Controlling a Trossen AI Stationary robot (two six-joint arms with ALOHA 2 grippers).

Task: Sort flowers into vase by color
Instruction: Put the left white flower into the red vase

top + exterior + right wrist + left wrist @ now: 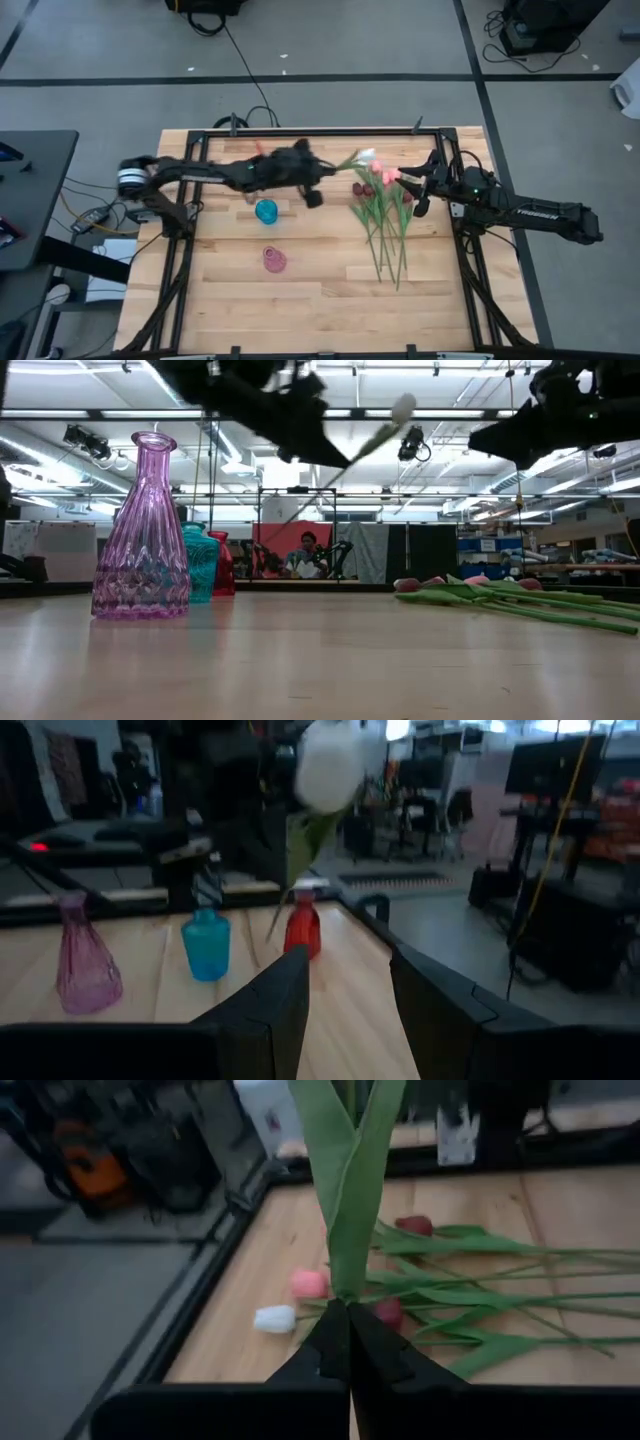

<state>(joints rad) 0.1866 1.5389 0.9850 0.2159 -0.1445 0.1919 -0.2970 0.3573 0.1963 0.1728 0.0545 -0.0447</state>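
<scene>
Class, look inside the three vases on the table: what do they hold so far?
The pink vase is see-through and empty. The blue vase shows no stem either. The red vase has nothing sticking out, though the left claw, holding a white tulip, hides it from above.

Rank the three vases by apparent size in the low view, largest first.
1. Pink vase, by far the largest, though it stands nearest the camera.
2. Teal vase.
3. Red vase.
The last two are partly hidden behind others, so their order is unsure.
</scene>
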